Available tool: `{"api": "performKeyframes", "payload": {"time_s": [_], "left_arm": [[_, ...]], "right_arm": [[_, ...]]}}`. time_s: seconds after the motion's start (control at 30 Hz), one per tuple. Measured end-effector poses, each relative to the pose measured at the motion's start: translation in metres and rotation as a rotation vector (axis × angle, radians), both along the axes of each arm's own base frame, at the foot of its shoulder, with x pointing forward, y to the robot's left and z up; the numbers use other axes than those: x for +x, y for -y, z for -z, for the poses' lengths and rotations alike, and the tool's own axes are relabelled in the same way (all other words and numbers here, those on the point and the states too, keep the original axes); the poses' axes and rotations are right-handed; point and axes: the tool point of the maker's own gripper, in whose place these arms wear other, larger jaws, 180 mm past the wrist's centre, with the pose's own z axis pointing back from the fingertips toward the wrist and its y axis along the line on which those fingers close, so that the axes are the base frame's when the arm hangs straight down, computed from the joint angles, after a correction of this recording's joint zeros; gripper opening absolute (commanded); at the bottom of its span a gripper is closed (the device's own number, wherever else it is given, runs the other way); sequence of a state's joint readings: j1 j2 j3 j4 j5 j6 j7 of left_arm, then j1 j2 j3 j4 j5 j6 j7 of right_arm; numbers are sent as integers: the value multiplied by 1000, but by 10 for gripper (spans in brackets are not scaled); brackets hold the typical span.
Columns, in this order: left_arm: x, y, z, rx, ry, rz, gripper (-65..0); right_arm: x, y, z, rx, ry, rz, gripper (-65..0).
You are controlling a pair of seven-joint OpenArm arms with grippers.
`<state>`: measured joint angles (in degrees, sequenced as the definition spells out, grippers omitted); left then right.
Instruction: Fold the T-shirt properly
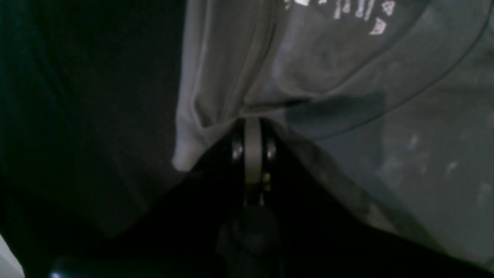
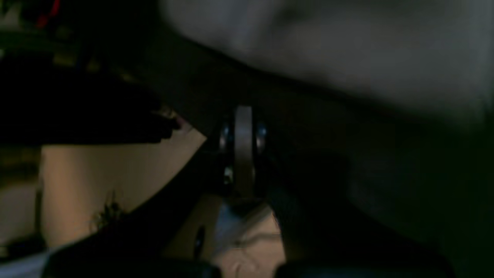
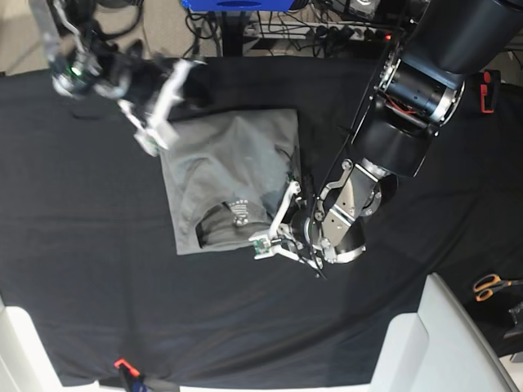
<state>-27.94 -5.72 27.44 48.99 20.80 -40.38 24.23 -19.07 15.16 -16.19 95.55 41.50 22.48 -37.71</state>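
Observation:
The light-grey T-shirt (image 3: 229, 163) lies partly folded on the black table cloth (image 3: 82, 245), with its neckline and white printed label (image 3: 239, 209) toward the front. My left gripper (image 3: 268, 242) is at the shirt's front edge, just right of the neckline. In the left wrist view it (image 1: 252, 129) is shut on a gathered pinch of the shirt (image 1: 231, 58), with the label (image 1: 347, 11) beyond it. My right gripper (image 3: 155, 131) is blurred above the shirt's far-left corner. In the right wrist view it (image 2: 243, 116) looks shut, over black cloth, with the grey shirt (image 2: 328, 46) apart from it.
Orange-handled scissors (image 3: 490, 286) lie at the right edge of the cloth. White panels (image 3: 441, 343) stand at the front right and front left corners. Cables and a blue stand (image 3: 237, 4) are behind the table. A small red-tipped object (image 3: 122, 365) lies at the front edge.

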Motion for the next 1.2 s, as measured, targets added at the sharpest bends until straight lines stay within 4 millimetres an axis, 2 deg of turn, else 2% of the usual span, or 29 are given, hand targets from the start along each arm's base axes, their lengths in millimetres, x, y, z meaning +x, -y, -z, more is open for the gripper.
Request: {"api": "performKeyframes", "payload": {"time_s": [0.07, 0.13, 0.27, 0.4, 0.5, 0.57, 0.77, 0.97, 1.2], "left_arm": [[3, 5, -3, -14, 9, 5, -650], [5, 9, -5, -22, 14, 8, -650], [0, 14, 2, -25, -15, 6, -650], [0, 12, 4, -26, -25, -1, -650], [-1, 11, 5, -23, -29, -4, -650], [0, 11, 5, -23, -29, -3, -650], [0, 10, 5, -19, -28, -3, -650], [0, 7, 9, -27, -43, -11, -650], [5, 6, 12, -87, -62, -28, -650]], "right_arm": [[10, -18, -5, 27, 26, -42, -648], [14, -34, -1, 41, 15, -75, -648], [16, -58, 18, 40, -39, -121, -648], [31, -74, 14, 46, -15, -154, -648], [43, -79, 7, 52, 12, -164, -648], [50, -80, 9, 50, 7, -158, -648], [65, -86, 39, 15, -81, -130, -648], [43, -95, 54, 1, -135, -183, -648], [45, -91, 58, -33, -171, -207, -648]]}}
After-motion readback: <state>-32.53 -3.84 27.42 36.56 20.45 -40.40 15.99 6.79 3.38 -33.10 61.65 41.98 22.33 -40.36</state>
